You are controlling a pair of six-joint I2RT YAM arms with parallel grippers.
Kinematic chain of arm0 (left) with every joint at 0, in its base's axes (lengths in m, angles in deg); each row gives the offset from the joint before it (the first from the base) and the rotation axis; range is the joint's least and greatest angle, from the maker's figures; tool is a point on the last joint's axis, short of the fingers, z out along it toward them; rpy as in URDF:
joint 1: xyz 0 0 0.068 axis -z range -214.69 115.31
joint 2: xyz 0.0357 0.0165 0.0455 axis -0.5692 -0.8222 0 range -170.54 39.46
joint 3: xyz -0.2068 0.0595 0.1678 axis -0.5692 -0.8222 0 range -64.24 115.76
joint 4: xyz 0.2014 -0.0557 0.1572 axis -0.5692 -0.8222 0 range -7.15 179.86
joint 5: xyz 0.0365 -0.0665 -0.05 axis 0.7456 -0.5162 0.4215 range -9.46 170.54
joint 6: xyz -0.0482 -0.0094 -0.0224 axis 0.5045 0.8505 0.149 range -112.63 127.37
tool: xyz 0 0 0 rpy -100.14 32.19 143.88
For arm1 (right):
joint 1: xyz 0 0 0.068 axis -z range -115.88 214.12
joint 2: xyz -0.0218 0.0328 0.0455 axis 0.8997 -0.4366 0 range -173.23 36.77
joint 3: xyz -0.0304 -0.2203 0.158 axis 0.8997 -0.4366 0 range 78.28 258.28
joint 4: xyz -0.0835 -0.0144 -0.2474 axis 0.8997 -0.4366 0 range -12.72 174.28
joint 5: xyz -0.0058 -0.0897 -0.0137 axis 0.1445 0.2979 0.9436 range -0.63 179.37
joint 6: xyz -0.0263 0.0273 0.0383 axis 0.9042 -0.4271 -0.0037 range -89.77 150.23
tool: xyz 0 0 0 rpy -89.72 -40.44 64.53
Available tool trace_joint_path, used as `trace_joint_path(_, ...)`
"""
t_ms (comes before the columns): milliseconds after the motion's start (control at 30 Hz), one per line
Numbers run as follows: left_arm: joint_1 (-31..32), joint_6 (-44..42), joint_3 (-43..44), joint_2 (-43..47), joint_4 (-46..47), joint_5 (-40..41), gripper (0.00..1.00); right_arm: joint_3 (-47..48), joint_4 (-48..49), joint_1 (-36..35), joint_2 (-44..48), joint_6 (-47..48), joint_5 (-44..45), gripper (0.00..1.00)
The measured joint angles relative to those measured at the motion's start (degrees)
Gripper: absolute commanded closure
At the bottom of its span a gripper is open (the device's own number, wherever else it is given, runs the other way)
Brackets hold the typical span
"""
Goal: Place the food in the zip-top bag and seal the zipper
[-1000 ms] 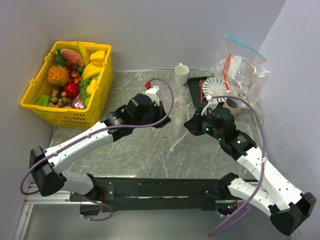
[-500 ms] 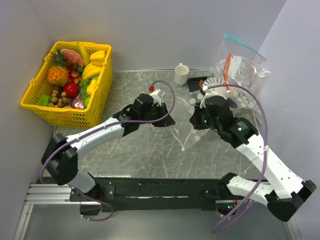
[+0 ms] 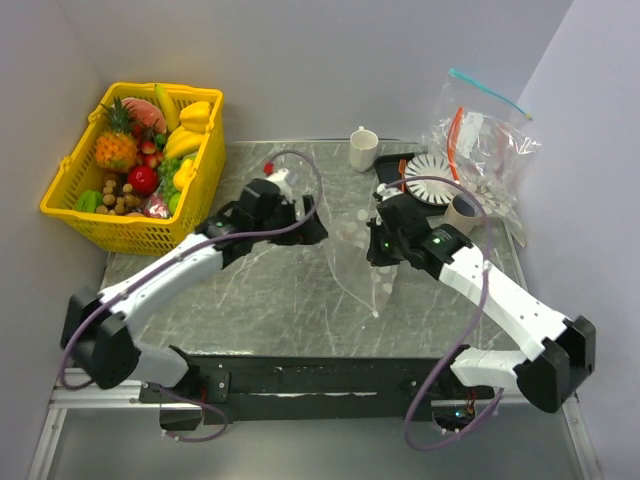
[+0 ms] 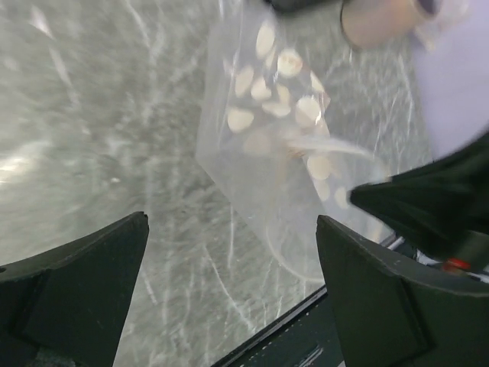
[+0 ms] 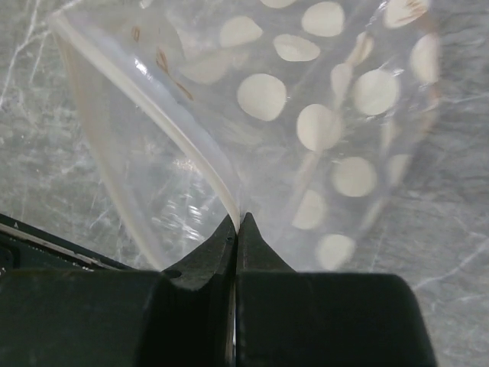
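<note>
Blurry zip-top bag [image 4: 267, 145], top seemingly cropped

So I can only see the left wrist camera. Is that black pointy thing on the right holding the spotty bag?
Observer: Yes. In the right wrist view the right gripper is shut on the zipper of the zip-top bag.
Operator: Where's the fruit?
Observer: The top view shows the pineapple and apple in a yellow basket at the far left.
Operator: Is anything in the bag?
Observer: The right wrist view looks through it: no fruit inside.
</note>
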Motion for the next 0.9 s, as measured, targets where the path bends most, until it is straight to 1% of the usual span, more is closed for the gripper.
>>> trace_joint_path(100,-2.67,-1.86,2.23,4.92,-4.57,1.25,0.01,-0.13,1.81,0.0,-2.69,-0.37,-1.27,1.0)
trace_joint_path(200,-5.42,-4.31,5.73,9.2,-8.57,3.41,0.01,-0.2,3.54,0.0,-3.08,-1.03,-2.19,1.0)
trace_joint_path(300,-9.33,-7.43,9.73,12.35,-12.39,6.6,0.01,-0.2,5.44,0.0,-3.08,-1.77,-3.06,1.0)
trace_joint_path(367,-13.55,-9.6,12.92,13.0,-15.13,8.41,0.01,-0.2,6.16,0.0,-3.08,-2.08,-3.61,1.0)
trace_joint_path(433,-17.77,-11.41,15.67,12.85,-16.9,10.84,0.01,-0.2,6.64,0.0,-3.08,-2.27,-4.04,1.0)
trace_joint_path(500,-23.39,-13.29,17.77,12.48,-18.6,12.5,0.01,-0.2,7.13,0.0,-3.06,-2.29,-4.37,1.0)
trace_joint_path(567,-28.7,-14.45,18.71,12.07,-19.45,12.94,0.01,-0.2,7.43,0.0,-3.06,-2.25,-4.5,1.0)
trace_joint_path(667,-34.47,-15.26,20.61,10.34,-20.28,13.66,0.01,-0.2,7.45,0.0,-3.04,-1.99,-4.48,1.0)
trace_joint_path(767,-39.8,-15.08,22.51,7.26,-19.89,12.5,0.01,-0.2,7.45,0.0,-2.71,-1.66,-4.5,1.0)
trace_joint_path(900,-46.56,-13.66,23.21,2.47,-16.65,12.61,0.01,-0.2,7.54,0.0,-1.53,-1.38,-5.11,1.0)
